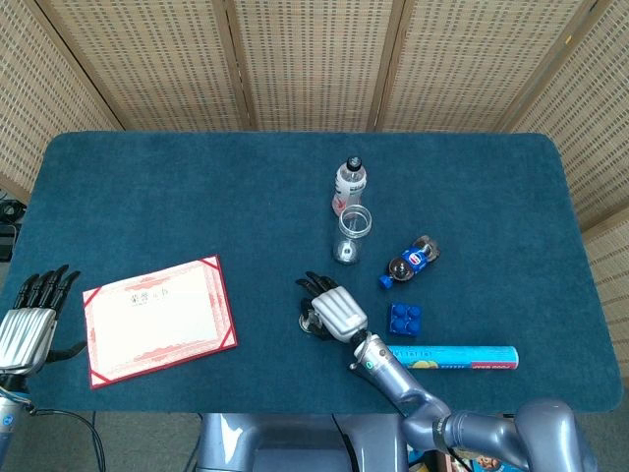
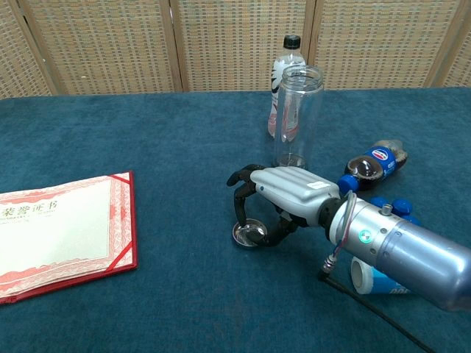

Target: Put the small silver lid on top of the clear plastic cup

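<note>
The small silver lid [image 1: 310, 320] [image 2: 248, 234] lies flat on the blue cloth, in front of the clear plastic cup [image 1: 352, 234] [image 2: 298, 118], which stands upright and open-topped. My right hand [image 1: 334, 308] [image 2: 287, 193] arches over the lid. Its curled fingers touch the lid's left rim and the thumb touches the right rim, so the lid is pinched while still resting on the table. My left hand [image 1: 29, 324] hangs at the table's left front edge with its fingers apart and nothing in it. The chest view does not show it.
A water bottle [image 1: 350, 182] [image 2: 287, 81] stands just behind the cup. A small cola bottle [image 1: 411, 261] [image 2: 375, 163] lies right of the cup, with a blue block [image 1: 405, 318] and a long tube [image 1: 457, 356] nearer me. A red-framed certificate [image 1: 157, 320] [image 2: 59, 232] lies at left.
</note>
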{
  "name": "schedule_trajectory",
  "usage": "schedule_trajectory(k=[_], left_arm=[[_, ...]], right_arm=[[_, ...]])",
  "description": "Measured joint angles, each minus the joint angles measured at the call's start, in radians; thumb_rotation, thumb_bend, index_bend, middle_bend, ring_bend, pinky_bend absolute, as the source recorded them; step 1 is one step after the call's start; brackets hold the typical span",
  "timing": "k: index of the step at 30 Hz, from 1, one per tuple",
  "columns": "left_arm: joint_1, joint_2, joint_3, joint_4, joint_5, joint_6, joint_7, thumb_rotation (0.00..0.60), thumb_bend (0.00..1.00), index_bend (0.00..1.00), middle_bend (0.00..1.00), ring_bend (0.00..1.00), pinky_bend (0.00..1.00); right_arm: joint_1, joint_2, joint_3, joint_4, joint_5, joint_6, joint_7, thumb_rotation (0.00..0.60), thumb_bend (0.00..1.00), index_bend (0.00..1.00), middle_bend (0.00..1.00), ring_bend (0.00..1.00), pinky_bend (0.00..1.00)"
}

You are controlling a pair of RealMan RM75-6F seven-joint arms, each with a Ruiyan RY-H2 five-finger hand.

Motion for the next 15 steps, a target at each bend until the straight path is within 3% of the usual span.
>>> schedule_trajectory(k=[15], left_arm=[[-0.001,0.000,0.002,-0.001,0.005,0.003,-0.006,0.600,0.13,0.00,0.00,0.00,0.00]], right_arm=[[0.001,-0.004,0.004,0.002,0.014,0.002,-0.014,0.600,0.57,0.58,0.23,0.03,0.21]])
